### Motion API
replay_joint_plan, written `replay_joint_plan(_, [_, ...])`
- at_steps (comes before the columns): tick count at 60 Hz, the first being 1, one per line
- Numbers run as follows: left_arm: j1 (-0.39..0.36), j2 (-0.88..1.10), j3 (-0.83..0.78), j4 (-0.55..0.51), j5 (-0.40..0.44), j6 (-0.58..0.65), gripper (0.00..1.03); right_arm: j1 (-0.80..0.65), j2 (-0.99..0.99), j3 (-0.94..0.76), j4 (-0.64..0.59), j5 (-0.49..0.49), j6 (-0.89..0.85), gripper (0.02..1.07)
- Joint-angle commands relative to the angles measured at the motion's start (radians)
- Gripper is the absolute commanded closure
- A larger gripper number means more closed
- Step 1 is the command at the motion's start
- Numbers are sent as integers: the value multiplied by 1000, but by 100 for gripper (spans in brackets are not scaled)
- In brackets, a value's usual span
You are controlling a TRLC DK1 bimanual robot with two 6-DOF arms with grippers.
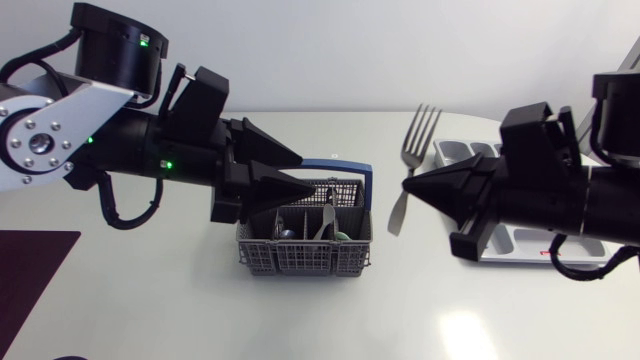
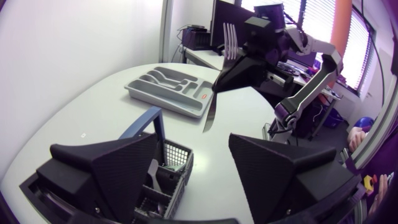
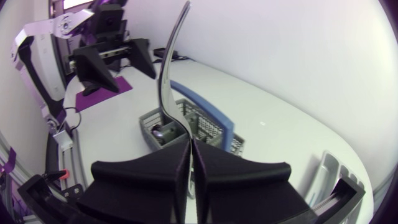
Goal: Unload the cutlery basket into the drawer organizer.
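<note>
My right gripper (image 1: 408, 186) is shut on a silver fork (image 1: 416, 140), held upright in the air with its tines up, between the basket and the organizer. The grey cutlery basket (image 1: 305, 250) with a blue handle stands mid-table with some cutlery in it. My left gripper (image 1: 306, 172) is open just above the basket, holding nothing. In the left wrist view its fingers (image 2: 106, 165) spread wide over the basket (image 2: 171, 177), with the fork (image 2: 209, 115) ahead. The right wrist view shows the fork (image 3: 166, 68) rising from its shut gripper (image 3: 189, 148), the basket (image 3: 186, 121) beyond.
The grey drawer organizer (image 1: 455, 152) lies at the right, largely hidden under my right arm; it shows more fully in the left wrist view (image 2: 168, 87). A purple mat (image 1: 30, 270) covers the table's front left corner.
</note>
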Motion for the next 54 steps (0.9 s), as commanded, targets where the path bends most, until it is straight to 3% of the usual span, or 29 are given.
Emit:
replay_joint_plan(1, [10,-20,16,-24,-32,-1,19,-73,-27,-29,-15,45,-29,100])
replay_joint_plan(14, [-30,-36,-41,-30,-207,67,19,-307,31,-36,28,200,-83,100])
replay_joint_plan(30, [-99,-45,-86,-31,-331,134,19,-600,320,85,100,200,-93,101])
replay_joint_plan(54, [-107,-76,-145,-22,-352,198,19,-691,729,405,60,358,-60,101])
